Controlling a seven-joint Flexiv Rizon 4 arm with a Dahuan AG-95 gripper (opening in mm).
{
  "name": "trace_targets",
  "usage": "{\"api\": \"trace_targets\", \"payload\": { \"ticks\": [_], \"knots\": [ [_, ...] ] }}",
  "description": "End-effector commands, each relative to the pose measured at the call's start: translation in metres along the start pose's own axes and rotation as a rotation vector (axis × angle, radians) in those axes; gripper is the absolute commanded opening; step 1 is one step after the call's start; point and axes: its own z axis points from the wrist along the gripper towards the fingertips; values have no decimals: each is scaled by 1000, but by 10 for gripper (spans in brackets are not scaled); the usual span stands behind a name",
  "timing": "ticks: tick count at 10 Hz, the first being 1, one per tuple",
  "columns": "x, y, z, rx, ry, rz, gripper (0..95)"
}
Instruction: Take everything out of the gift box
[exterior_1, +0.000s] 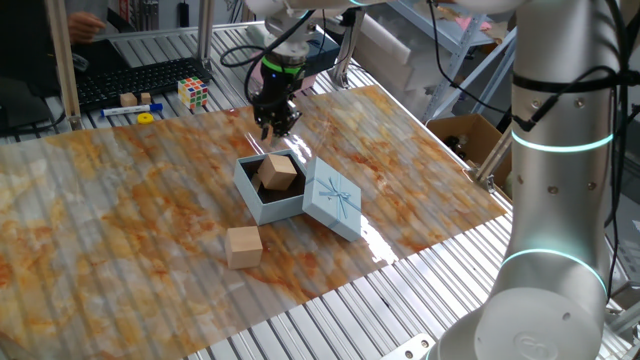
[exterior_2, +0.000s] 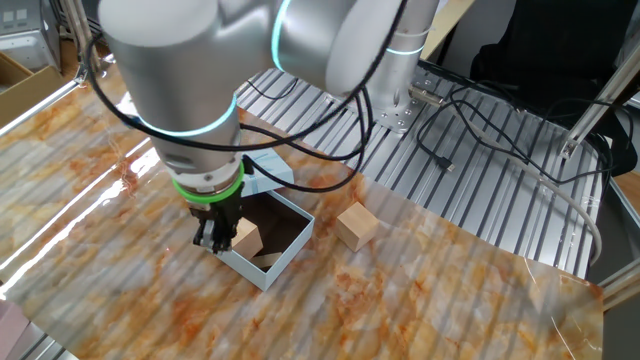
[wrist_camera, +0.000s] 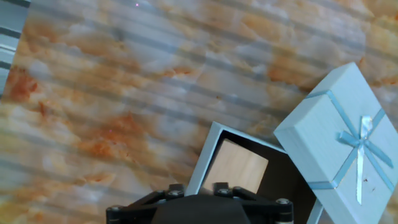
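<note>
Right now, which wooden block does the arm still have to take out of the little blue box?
Find the marbled orange table mat and the open pale-blue gift box near its middle, its ribbon-printed lid leaning against one side. The block you want sits tilted inside the box's dark interior. The other plain wooden block lies outside on the mat.

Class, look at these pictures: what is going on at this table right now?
A robot arm is emptying a pale-blue gift box. Its gripper hangs above the box's far edge, holding nothing visible. One wooden block sits tilted inside; another block already lies outside on the mat. The lid leans against the box.
</note>
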Motion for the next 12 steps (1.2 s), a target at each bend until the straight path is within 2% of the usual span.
{"api": "trace_targets", "payload": {
  "ticks": [1,3,4,7,8,9,10,12],
  "knots": [
    [0,0,0,79,10,79,0],
    [0,0,0,88,1,74,0],
    [0,0,0,94,9,64,0],
    [0,0,0,86,33,52,0],
    [0,0,0,84,52,64,380],
    [0,0,0,84,62,80,570],
    [0,0,0,86,65,97,950],
    [-1,-3,-1,71,58,83,950]
  ]
}}
